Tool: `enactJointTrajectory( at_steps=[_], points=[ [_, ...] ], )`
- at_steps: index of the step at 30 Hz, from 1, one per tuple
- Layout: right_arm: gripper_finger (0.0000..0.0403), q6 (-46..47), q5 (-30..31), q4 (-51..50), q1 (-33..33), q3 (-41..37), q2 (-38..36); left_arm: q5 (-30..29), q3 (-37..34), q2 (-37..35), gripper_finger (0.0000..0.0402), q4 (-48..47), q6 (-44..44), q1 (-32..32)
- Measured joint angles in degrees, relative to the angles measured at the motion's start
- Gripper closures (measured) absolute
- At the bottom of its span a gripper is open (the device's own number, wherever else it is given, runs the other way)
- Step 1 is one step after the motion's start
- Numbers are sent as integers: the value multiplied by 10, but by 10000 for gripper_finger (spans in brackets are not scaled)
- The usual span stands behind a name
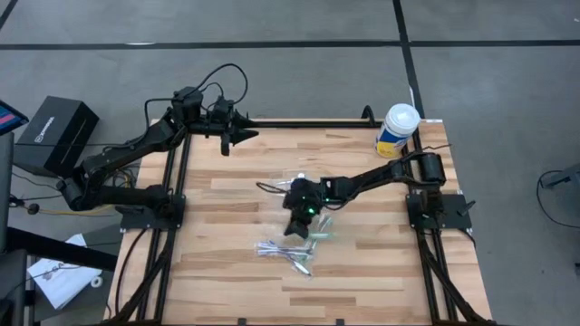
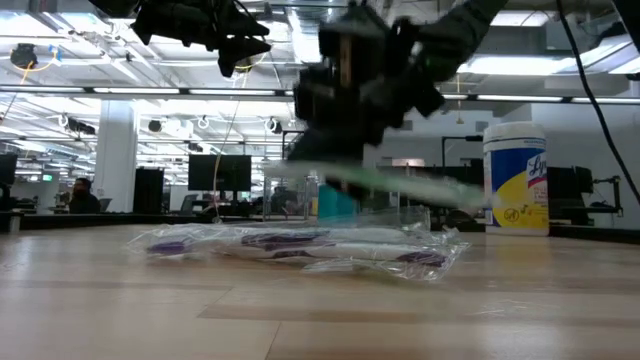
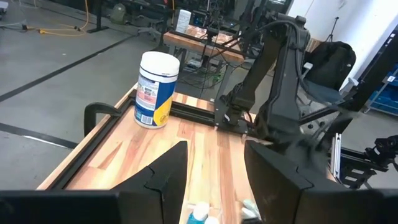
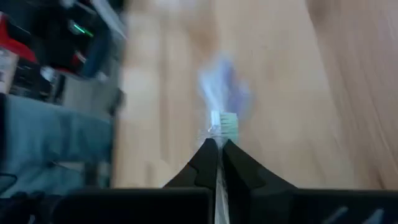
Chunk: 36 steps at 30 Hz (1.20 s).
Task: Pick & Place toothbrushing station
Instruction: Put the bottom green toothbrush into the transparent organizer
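Observation:
My right gripper hangs over the middle of the table, shut on a thin green toothbrush. Several wrapped purple-white toothbrushes lie flat on the table just nearer than it; they also show in the low view. A small clear cup and a blue tube stand behind them. A blue tube with a white cap shows at the edge of the left wrist view. My left gripper is open and empty, raised over the table's far left edge. My right gripper pinches the green toothbrush between its two fingers. The toothbrush lies along the fingers, and its green-and-white head sticks out past the fingertips. The toothbrush is lifted clear of the table and slants in the low view.
A white-lidded yellow-and-blue canister stands at the table's far right corner. A black frame rail runs along the far edge. Bare wood lies at the near right.

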Motion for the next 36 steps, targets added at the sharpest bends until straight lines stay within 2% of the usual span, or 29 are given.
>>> enactJointTrajectory(
  at_steps=[10, 21, 27, 36],
  points=[
    [402, 16, 35, -3, -36, 119, -52, 0, 0, -1, 247, 20, -24, 0],
    [402, -13, 83, 3, -92, 229, -64, -3, 0, -1, 247, 54, -56, 0],
    [402, -32, 145, 27, -137, 260, -77, -9, 0, -1, 247, 102, -72, 4],
    [403, -123, 306, 81, -175, 261, -172, -14, 0, 0, 247, 126, -72, 8]
  ],
)
